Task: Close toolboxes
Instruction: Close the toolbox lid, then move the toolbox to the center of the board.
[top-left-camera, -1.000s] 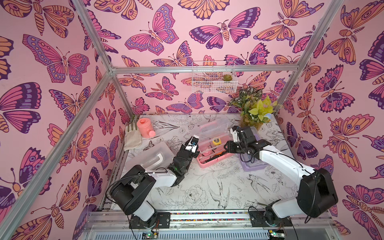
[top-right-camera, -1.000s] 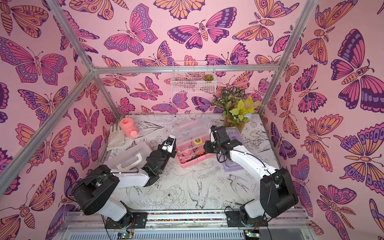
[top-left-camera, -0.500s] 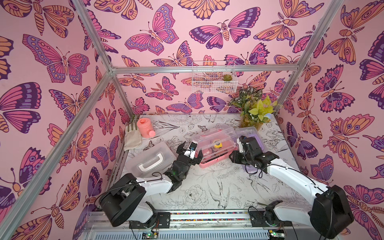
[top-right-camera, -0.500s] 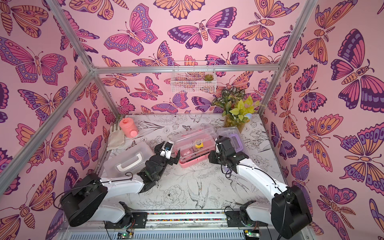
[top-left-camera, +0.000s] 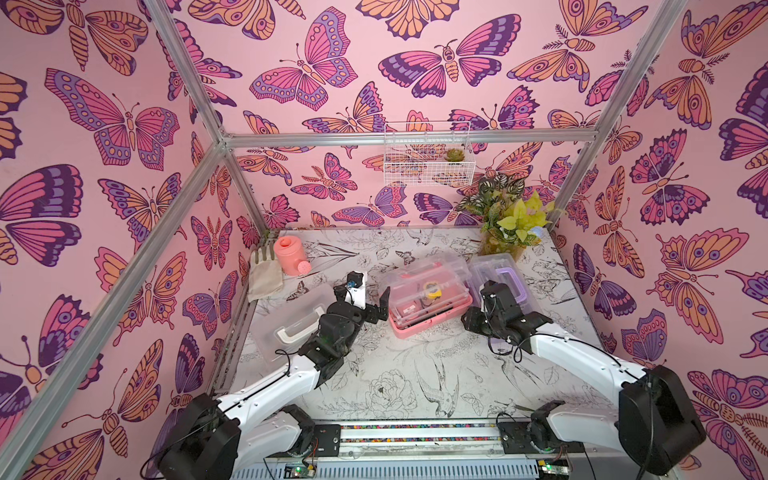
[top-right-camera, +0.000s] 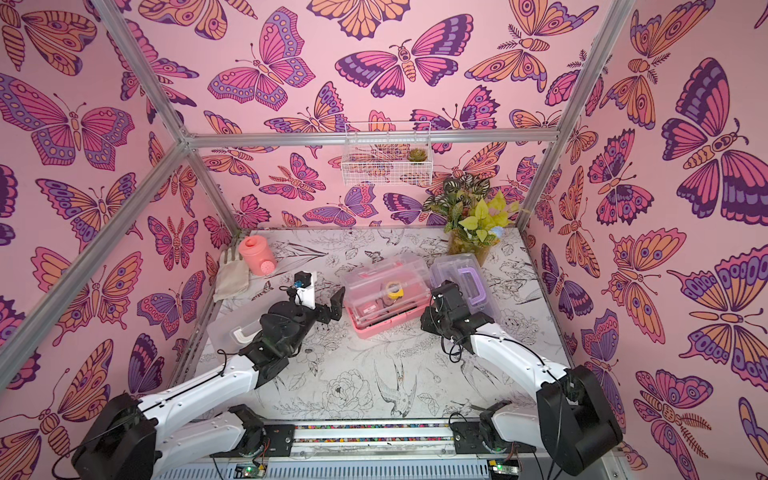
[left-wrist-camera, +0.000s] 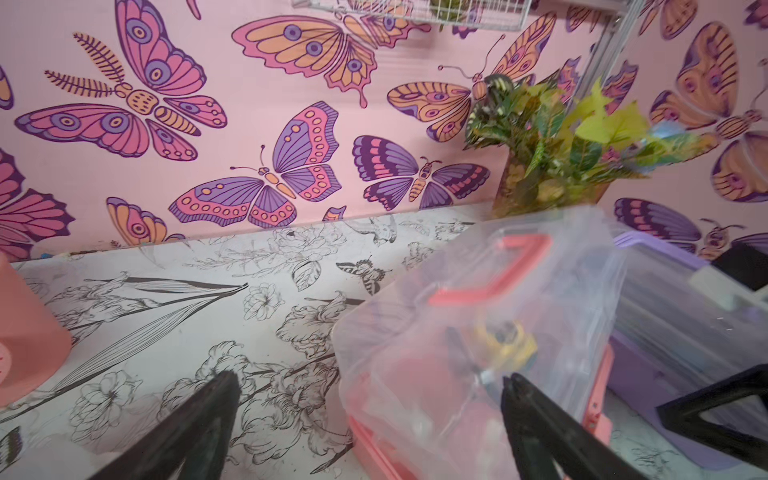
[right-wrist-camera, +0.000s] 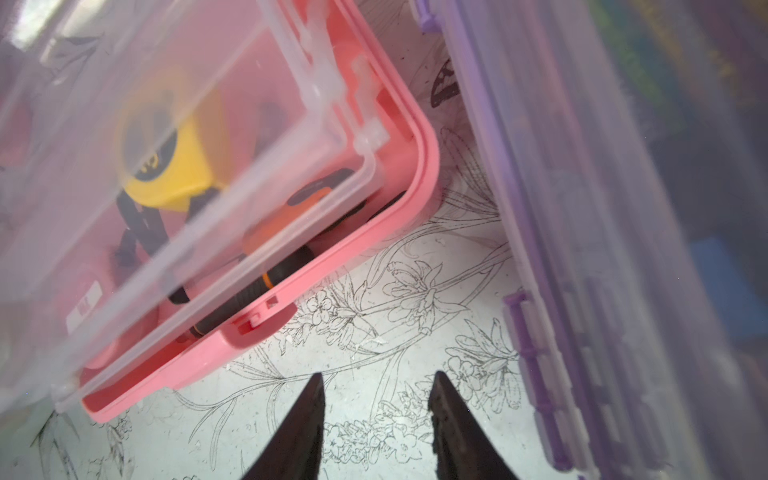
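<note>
Left gripper (left-wrist-camera: 370, 378) stands wide open, empty, just beside the pink toolbox (top-left-camera: 428, 299) mid-table, its clear lid lowered but ajar; right gripper (right-wrist-camera: 378, 376), partly open, empty, sits between it and the purple toolbox (top-left-camera: 503, 274).

On the flower-printed white counter (top-left-camera: 415, 374), the pink-based clear-lidded plastic toolbox (top-left-camera: 428, 299) sat in the middle. The purple-based clear-lidded toolbox (top-left-camera: 505, 272) lay just beside it on the right, the white-handled clear toolbox (top-left-camera: 295, 326) well to the left. The pink round watering can (top-left-camera: 291, 255) stood in the back left corner, the leafy potted plant (top-left-camera: 509, 220) behind the purple toolbox.
</note>
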